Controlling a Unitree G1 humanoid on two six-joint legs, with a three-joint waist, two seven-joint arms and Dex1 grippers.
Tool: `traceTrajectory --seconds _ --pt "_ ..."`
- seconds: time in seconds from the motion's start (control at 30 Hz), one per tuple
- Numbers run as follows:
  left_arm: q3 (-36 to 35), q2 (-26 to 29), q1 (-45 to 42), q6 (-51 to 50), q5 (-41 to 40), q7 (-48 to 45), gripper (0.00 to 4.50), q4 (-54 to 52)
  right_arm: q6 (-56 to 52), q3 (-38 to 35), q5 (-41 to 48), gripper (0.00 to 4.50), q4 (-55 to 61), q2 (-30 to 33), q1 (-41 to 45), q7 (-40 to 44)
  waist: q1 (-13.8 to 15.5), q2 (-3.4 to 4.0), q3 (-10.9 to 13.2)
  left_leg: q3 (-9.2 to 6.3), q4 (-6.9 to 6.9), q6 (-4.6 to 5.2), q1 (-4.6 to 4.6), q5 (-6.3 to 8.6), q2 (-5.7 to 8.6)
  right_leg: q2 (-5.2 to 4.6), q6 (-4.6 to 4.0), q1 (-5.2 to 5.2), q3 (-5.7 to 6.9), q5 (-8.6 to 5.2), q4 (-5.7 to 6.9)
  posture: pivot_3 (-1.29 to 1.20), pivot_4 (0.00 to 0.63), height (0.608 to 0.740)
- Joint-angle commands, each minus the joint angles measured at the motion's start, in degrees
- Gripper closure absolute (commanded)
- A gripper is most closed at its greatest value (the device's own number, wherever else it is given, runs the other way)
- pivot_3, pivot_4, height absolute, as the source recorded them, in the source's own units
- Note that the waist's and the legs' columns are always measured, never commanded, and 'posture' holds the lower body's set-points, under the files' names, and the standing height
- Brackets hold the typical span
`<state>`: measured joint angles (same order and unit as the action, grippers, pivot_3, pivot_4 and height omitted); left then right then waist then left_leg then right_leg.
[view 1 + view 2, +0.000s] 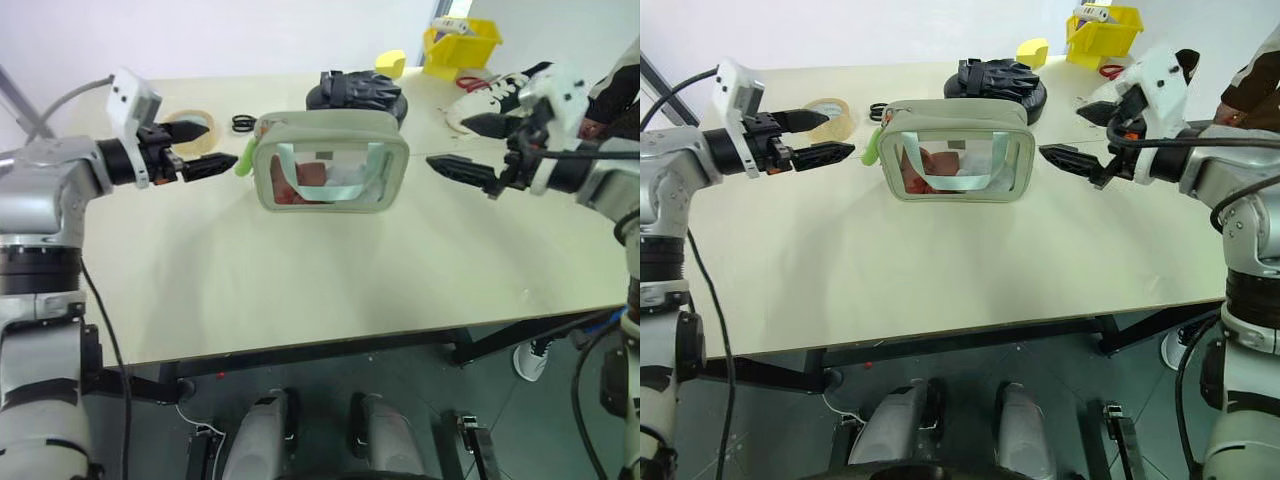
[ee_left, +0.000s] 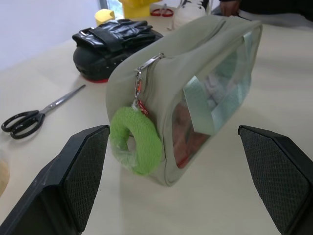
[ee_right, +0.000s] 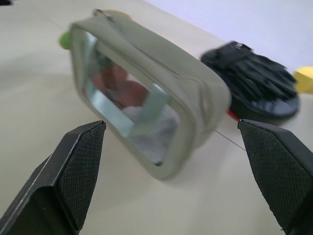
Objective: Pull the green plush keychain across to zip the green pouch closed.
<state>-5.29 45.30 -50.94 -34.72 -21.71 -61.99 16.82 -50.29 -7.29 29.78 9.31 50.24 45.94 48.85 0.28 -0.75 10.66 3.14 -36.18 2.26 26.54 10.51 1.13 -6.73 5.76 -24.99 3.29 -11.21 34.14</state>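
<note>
The green pouch (image 1: pixel 330 160) stands upright in the middle of the table, its clear window facing me and showing reddish and white contents. The green plush keychain (image 2: pixel 137 139), a fuzzy lime ring, hangs from the zipper pull at the pouch's left end (image 1: pixel 243 160). My left gripper (image 1: pixel 205 147) is open, hovering just left of the keychain and pointing at it without touching. At the pouch's right end my right gripper (image 1: pixel 450 142) is open too, a short gap away, with nothing between its fingers.
Behind the pouch lie a black padded glove (image 1: pixel 360 90), black scissors (image 1: pixel 243 122) and a tape roll (image 1: pixel 190 125). At the back right are a white shoe (image 1: pixel 490 95), a yellow bin (image 1: pixel 462 45) and a small yellow object (image 1: pixel 390 62). The table's front edge (image 1: pixel 330 345) is near.
</note>
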Motion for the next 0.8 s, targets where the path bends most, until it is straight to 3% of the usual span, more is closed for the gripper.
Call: traceTrajectory --seconds 0.03,0.47,0.63,0.8 --pt "0.0 1.0 -1.8 0.2 -0.4 -1.0 0.02 -1.9 1.6 0.1 -0.1 0.00 -0.3 0.3 2.9 0.6 0.3 0.00 0.0 -0.01 0.00 0.00 0.07 0.00 0.00 0.00 0.00 -0.08 0.00 0.00 0.01 0.00 0.150 0.740" --pt "-1.1 -1.1 -0.9 -0.5 -0.6 3.1 0.02 -5.6 8.5 4.3 -4.7 0.00 -7.8 -1.6 5.3 1.9 0.3 -0.01 0.0 0.04 -0.08 0.13 0.29 -0.08 0.05 0.00 0.02 -0.27 -0.01 0.02 0.09 0.00 0.150 0.740" --pt "0.9 -2.0 0.1 -3.4 -3.8 1.5 0.02 -15.5 17.6 12.0 -10.4 0.00 -20.6 -8.5 14.1 6.7 -0.9 0.00 0.0 0.05 -0.09 0.15 0.29 -0.09 0.04 0.05 0.03 -0.27 -0.01 0.02 0.11 0.00 0.150 0.740" --pt "0.9 -3.3 0.7 -5.5 -5.2 3.4 0.02 -18.6 27.0 16.7 -16.7 0.00 -38.3 -16.1 22.9 9.4 -1.2 0.01 0.0 0.06 -0.10 0.17 0.21 -0.12 0.06 0.26 0.20 -0.20 -0.02 0.12 0.22 0.00 0.150 0.740"
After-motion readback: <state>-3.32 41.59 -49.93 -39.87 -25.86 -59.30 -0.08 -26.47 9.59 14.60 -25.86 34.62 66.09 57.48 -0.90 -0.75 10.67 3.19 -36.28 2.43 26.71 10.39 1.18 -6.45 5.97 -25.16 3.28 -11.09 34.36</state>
